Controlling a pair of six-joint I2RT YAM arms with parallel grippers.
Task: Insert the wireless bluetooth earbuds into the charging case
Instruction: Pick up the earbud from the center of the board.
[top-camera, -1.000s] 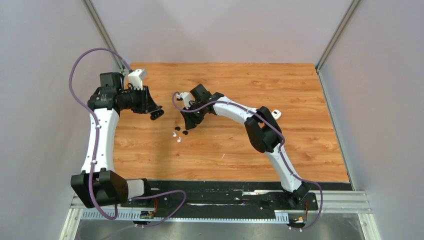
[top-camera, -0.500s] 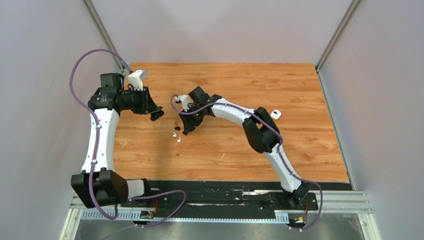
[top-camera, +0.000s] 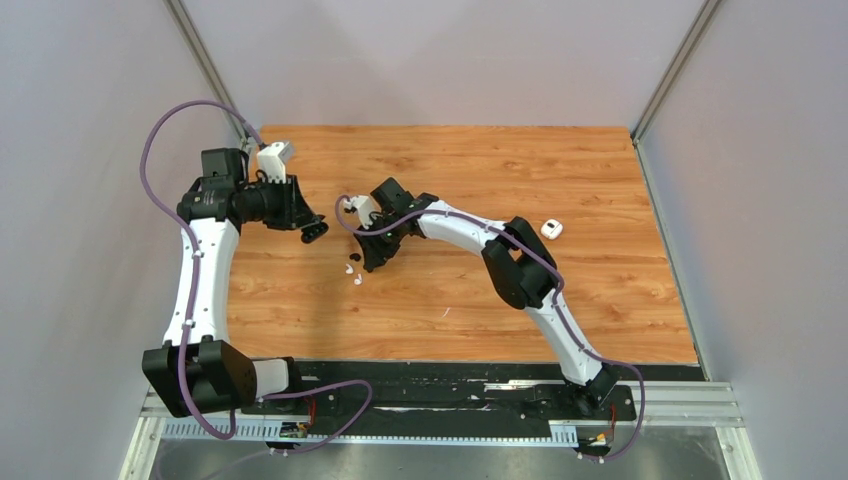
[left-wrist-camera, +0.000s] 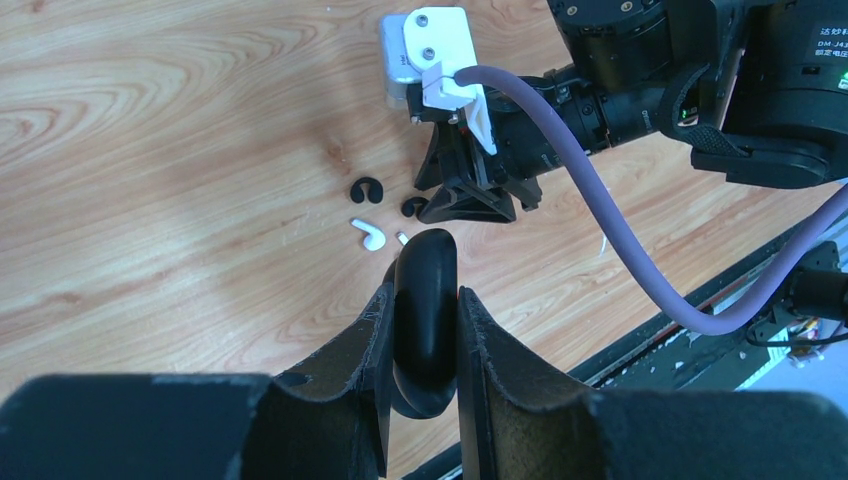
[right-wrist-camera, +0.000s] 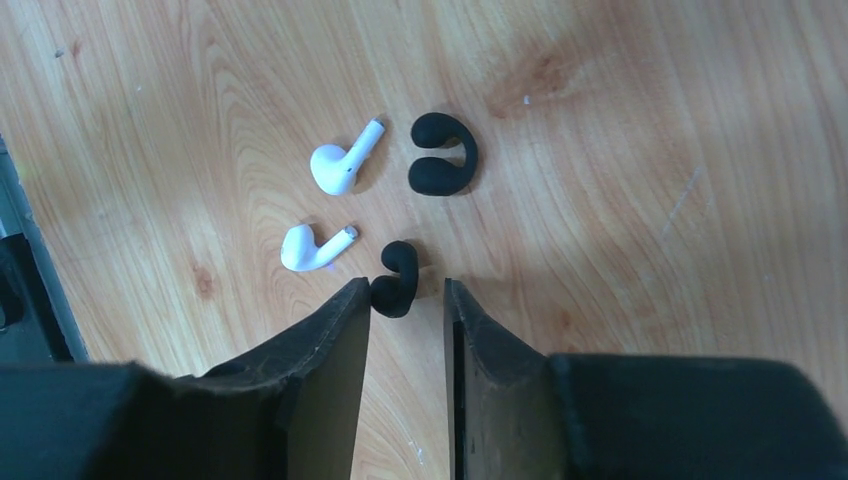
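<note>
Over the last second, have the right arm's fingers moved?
Yes. The right fingers slid toward the near edge, nearer the white earbuds, which stayed put.

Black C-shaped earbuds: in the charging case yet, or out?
Out. One black C-shaped earbud lies bare on the wooden table, the second black earbud at the right hand's tips.

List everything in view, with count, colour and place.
table: one, brown wood, under everything
white earbuds: two, white, left of centre
black earbuds: two, black, beside the white ones
black case: one, black, held above table
white case: one, white, table's right side
cables: two, purple, along arms
arms: two, white-black, bases at near edge
left gripper: one, black, shut on black case
right gripper: one, black, open, tips at one black earbud
</note>
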